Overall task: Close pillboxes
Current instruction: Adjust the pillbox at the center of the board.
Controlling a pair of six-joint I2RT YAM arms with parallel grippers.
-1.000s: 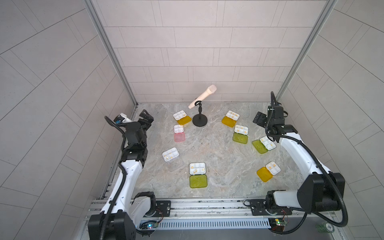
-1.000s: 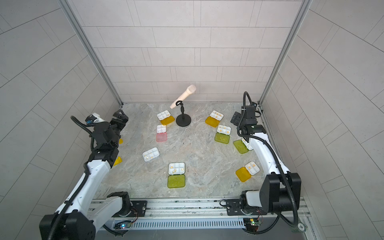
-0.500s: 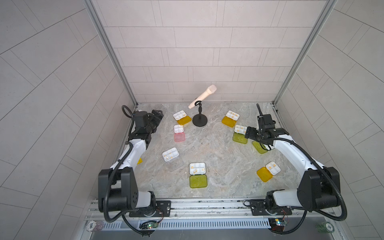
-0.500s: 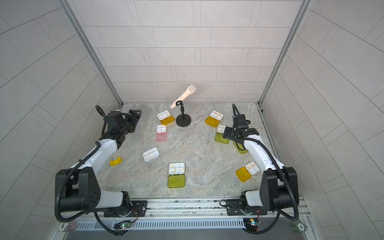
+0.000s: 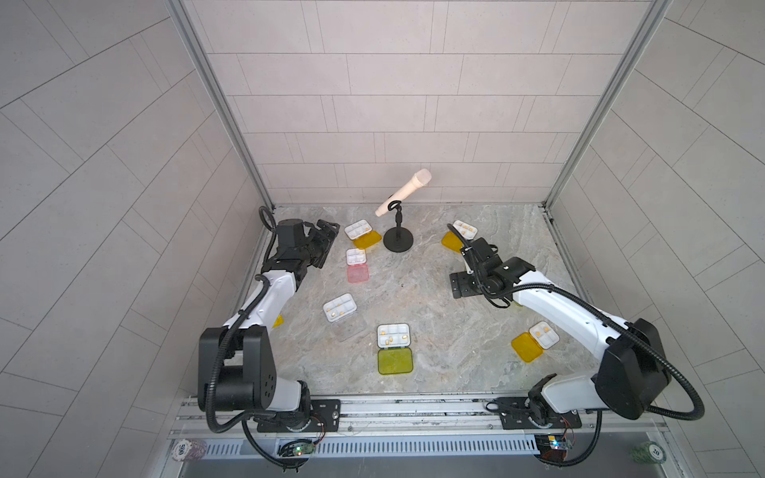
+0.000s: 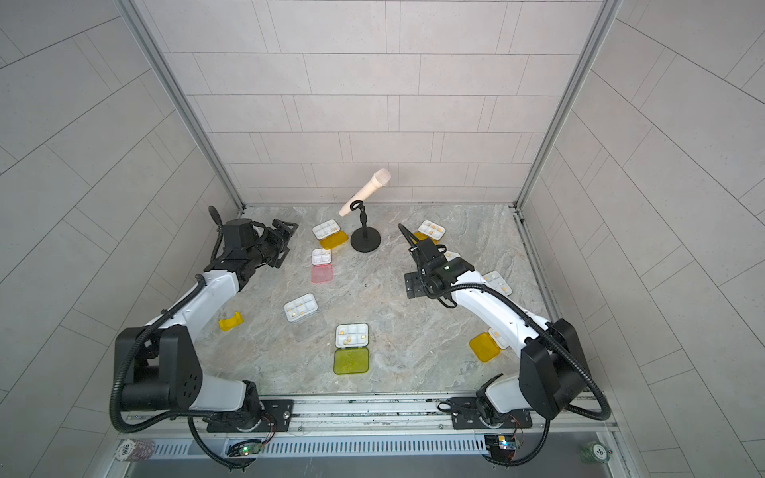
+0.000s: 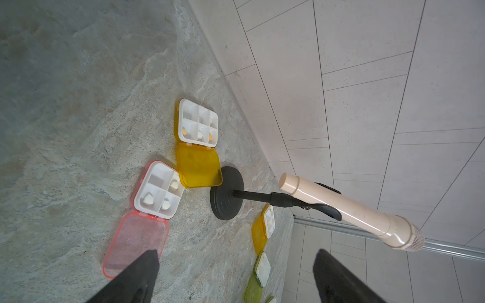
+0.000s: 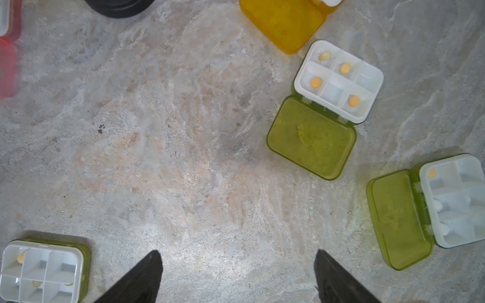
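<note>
Front centre: white six-compartment pillbox with lime green lid (image 5: 394, 347), lid flat open on the marble desk (image 5: 414, 289).
Front right: orange-yellow-lidded pillbox (image 5: 534, 341), open.
Left of centre: clear-lidded pillbox (image 5: 340, 309), open.
Right gripper (image 8: 236, 278): fingers spread over bare desk, holding nothing; second lime green pillbox (image 8: 325, 110) open nearby.
Pink-lidded pillbox (image 7: 149, 210): open, left side.
Left gripper (image 7: 236, 280): spread wide, empty, beside the pink-lidded pillbox.
Back: beige microphone (image 5: 403, 192) on a black stand, between two open orange-yellow pillboxes (image 5: 361, 234).
</note>
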